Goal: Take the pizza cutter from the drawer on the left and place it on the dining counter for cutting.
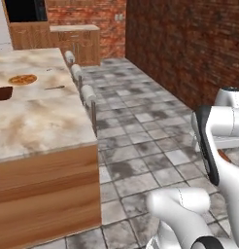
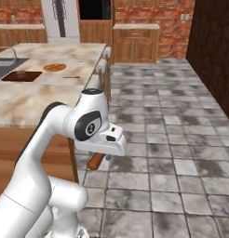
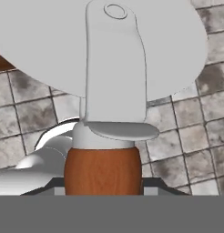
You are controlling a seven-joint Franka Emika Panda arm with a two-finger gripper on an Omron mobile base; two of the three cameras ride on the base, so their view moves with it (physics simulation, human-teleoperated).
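Above tiled floor: one pizza cutter in claw.

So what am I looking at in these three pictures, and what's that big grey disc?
It's a white robot arm in a simulated kitchen. Two cameras ride on its base, behind it to left and right; the third sits on its hand. The disc is the blade of the pizza cutter, gripped by its reddish wooden handle in the gripper, over the tiled floor beside the dining counter. On the counter lie a pizza, a thin utensil and a dark cutting board.
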